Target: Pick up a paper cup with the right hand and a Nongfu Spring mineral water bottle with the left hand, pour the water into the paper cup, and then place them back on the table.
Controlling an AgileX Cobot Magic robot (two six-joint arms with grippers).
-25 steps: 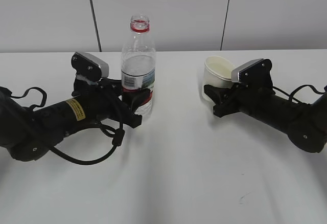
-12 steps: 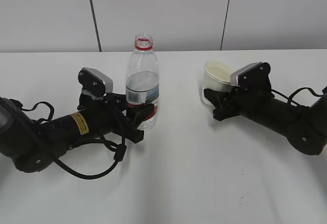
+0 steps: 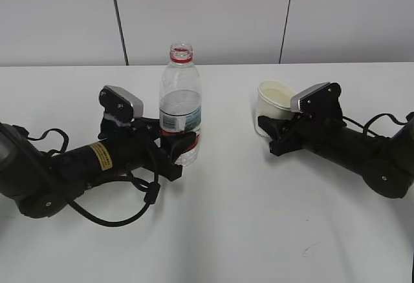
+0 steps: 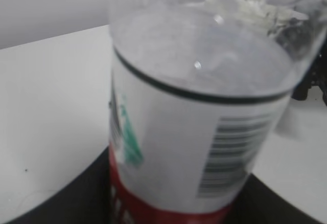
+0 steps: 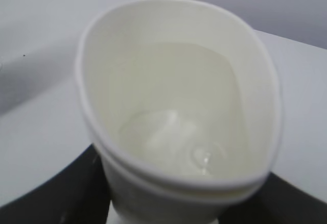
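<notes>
The Nongfu Spring mineral water bottle (image 3: 180, 112) stands upright and capless on the white table (image 3: 246, 231), partly filled. My left gripper (image 3: 178, 147) is shut on its lower label, low to the table. In the left wrist view the bottle (image 4: 194, 132) fills the frame between the dark fingers (image 4: 61, 203). The paper cup (image 3: 272, 102) is tilted toward my right gripper at the table surface, its rim squeezed oval. My right gripper (image 3: 272, 131) is shut on its lower wall. In the right wrist view the cup (image 5: 173, 106) holds a little water.
Both arms lie low along the table, the left arm (image 3: 71, 167) with its cable loop at the left, the right arm (image 3: 362, 154) at the right. A white panelled wall (image 3: 207, 18) stands behind. A small dark mark (image 3: 309, 251) is on the table's front right.
Both arms have come down. The bottle has dropped and shifted slightly right to table level. The cup has dropped a little and stands more upright.
</notes>
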